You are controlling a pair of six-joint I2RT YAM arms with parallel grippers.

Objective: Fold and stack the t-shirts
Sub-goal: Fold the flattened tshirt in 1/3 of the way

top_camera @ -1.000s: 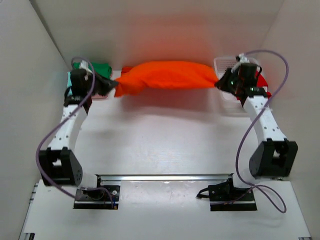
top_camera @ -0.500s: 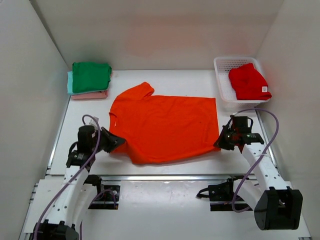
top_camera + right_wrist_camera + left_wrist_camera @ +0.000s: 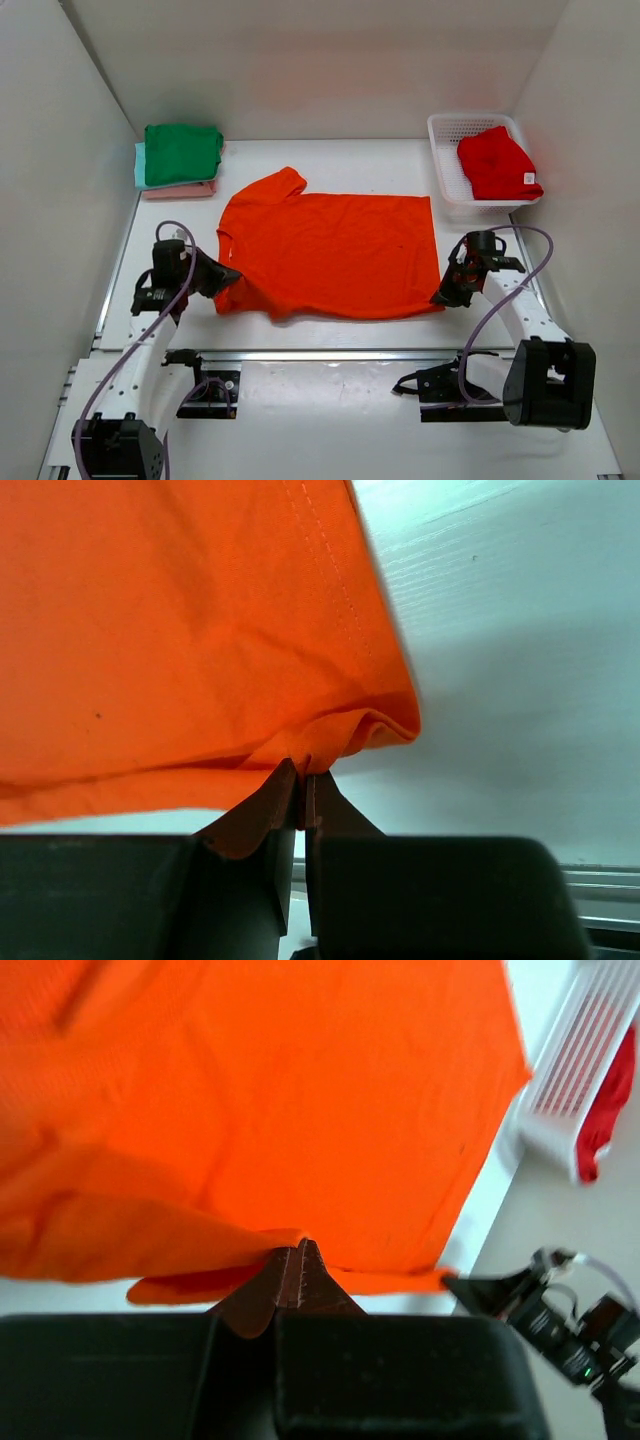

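Far left corner of the table [image 3: 340, 158]: a folded stack, dark green t-shirt [image 3: 183, 152] on top, a mint t-shirt [image 3: 139, 167] showing at its left edge, a pink t-shirt [image 3: 178, 191] at the bottom.

Near left: left hand [image 3: 217, 279] pressed together on the near-left edge of the orange t-shirt [image 3: 330, 255]. The wrist view shows a fold of the cloth pinched between the fingertips.

Centre: the orange t-shirt is spread open, its near edge still held up by the hands, one sleeve pointing to the far left, the hem along its right side.

Near right: right hand [image 3: 447, 294] pinching the near-right corner of the orange t-shirt. The wrist view shows the hem bunched between its closed fingers.

Far right: white mesh basket [image 3: 441, 127] with the red t-shirt [image 3: 497, 163] crumpled inside and spilling over its right rim.
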